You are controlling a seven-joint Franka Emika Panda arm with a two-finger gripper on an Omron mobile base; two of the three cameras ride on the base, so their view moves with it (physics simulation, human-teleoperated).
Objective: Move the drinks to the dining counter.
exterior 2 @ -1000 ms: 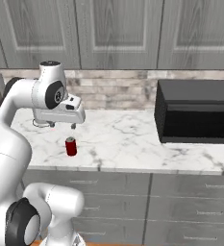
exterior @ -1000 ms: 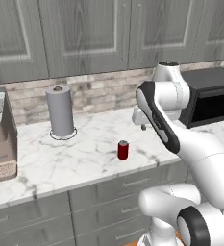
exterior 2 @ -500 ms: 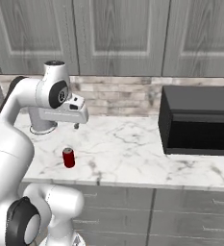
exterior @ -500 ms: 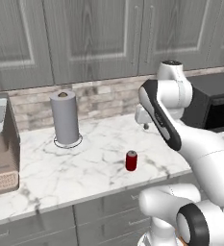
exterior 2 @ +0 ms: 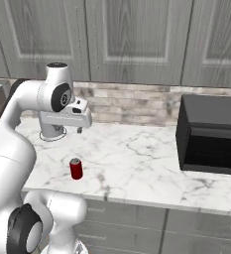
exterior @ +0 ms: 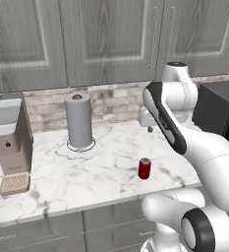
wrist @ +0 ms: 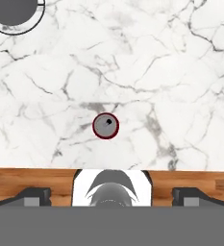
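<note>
The red can (exterior: 144,169) with its silver top stands upright on the marble worktop (exterior: 101,162) near the front edge, also seen as the can (exterior 2: 76,169). My gripper (exterior: 148,127) hangs well above the worktop, behind the can and apart from it. From the hand camera the can (wrist: 105,126) sits almost straight below, a little ahead of the gripper (wrist: 111,196), whose fingertips (wrist: 34,194) stand wide apart, open and holding nothing. The yellow bottle and the dining counter are out of view.
A tall grey paper-towel roll (exterior: 79,120) stands at the back left. A coffee machine (exterior: 8,142) sits at the far left, a black microwave (exterior 2: 211,134) on the right. Grey cabinets hang above. Wooden floor (wrist: 31,178) lies beyond the worktop's front edge.
The whole scene has slid rightward in both base views, so the base has driven left along the worktop. The can keeps its spot; the arm holds its pose.
</note>
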